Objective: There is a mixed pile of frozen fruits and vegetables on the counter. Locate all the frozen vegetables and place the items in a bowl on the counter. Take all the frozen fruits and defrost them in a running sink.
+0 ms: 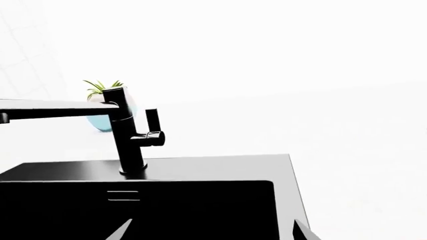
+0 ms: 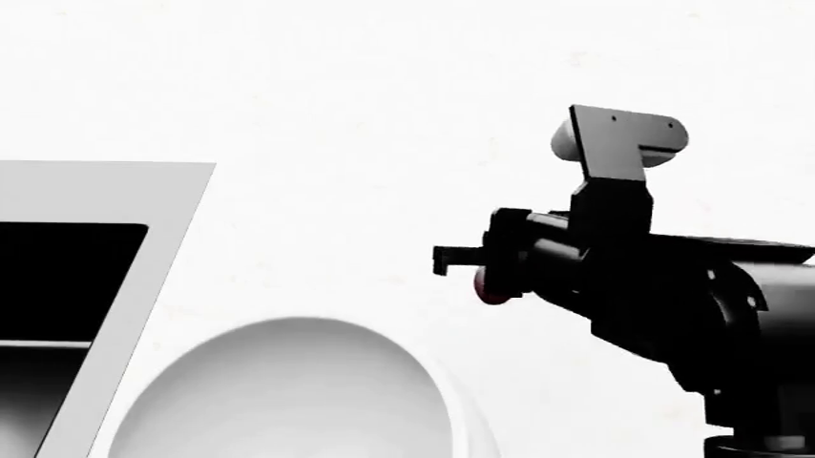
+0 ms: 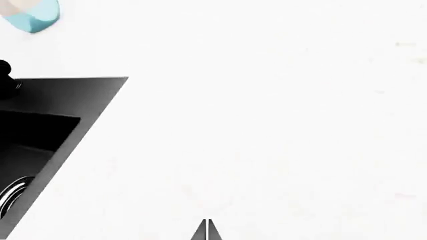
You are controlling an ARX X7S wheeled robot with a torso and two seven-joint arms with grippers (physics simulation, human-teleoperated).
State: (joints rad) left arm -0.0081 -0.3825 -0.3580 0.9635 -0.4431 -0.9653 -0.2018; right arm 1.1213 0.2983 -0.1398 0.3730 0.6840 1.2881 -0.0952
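i'm looking down from the head cam at the white surface (image 2: 382, 95). the right end effector (image 2: 461, 260) is sitting at about 3 o'clock, fingers pointing toward 9, hovering above the surface. a small pink-red bit is peeking out just under it, the frozen fruit (image 2: 490, 289), pressed against the end effector's underside, mostly hidden by the black housing. can't tell for sure from the head cam if it's really clamped.

on the right wrist cam the two fingertips (image 3: 207, 230) are showing as thin grey wedges lying together, almost no gap, so the right end effector is reading as closed; the pink piece isn't showing there.

the white bowl (image 2: 293, 382) is sitting at 6-7 o'clock in the head cam, wide and glossy, cut off by the frame edge, nothing visible inside the part i can see. it's well apart from the right end effector, lower and toward 8 o'clock from it.

the sink (image 2: 76, 277) is at 9 o'clock, grey rim w/ black basin, just beside the bowl. on the left wrist cam i'm seeing the black faucet (image 1: 130, 132) standing upright on the sink deck, spout swung out sideways, and a small teal pot w/ a green plant (image 1: 101, 107) behind it. left end effector: only two grey finger tips (image 1: 123, 231) poking into that cam, spread well apart, over the basin. chrome drain (image 3: 10, 195) is showing on the right wrist cam.
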